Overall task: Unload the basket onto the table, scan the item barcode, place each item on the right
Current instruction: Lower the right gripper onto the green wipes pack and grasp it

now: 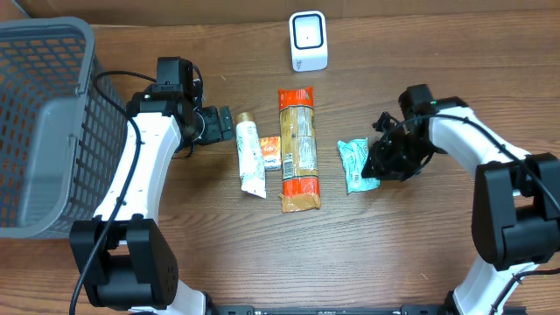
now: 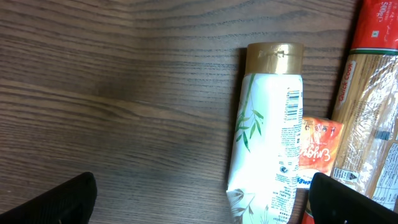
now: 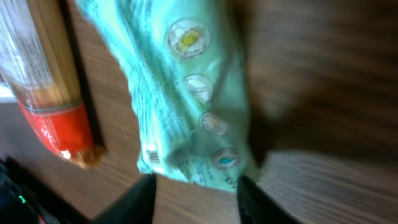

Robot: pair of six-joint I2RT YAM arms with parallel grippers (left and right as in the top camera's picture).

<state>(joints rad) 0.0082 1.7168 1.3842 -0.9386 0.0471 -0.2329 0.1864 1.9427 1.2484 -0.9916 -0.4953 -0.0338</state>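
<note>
A pale green packet (image 1: 354,164) lies right of centre, and in the right wrist view the green packet (image 3: 186,93) lies in the middle of the frame with a small barcode near its lower left corner. My right gripper (image 1: 378,164) is at its near end. The two dark fingers of the right gripper (image 3: 196,186) are still apart at that end. The white barcode scanner (image 1: 308,40) stands at the back. My left gripper (image 1: 223,125) is open beside the cap of a white tube (image 1: 249,156). In the left wrist view the left gripper (image 2: 202,199) holds nothing, and the tube (image 2: 267,137) lies near its right finger.
A long spaghetti pack (image 1: 297,149) lies between the tube and the green packet, with a small orange sachet (image 1: 269,152) against its left side. A grey plastic basket (image 1: 44,131) takes up the table's left end.
</note>
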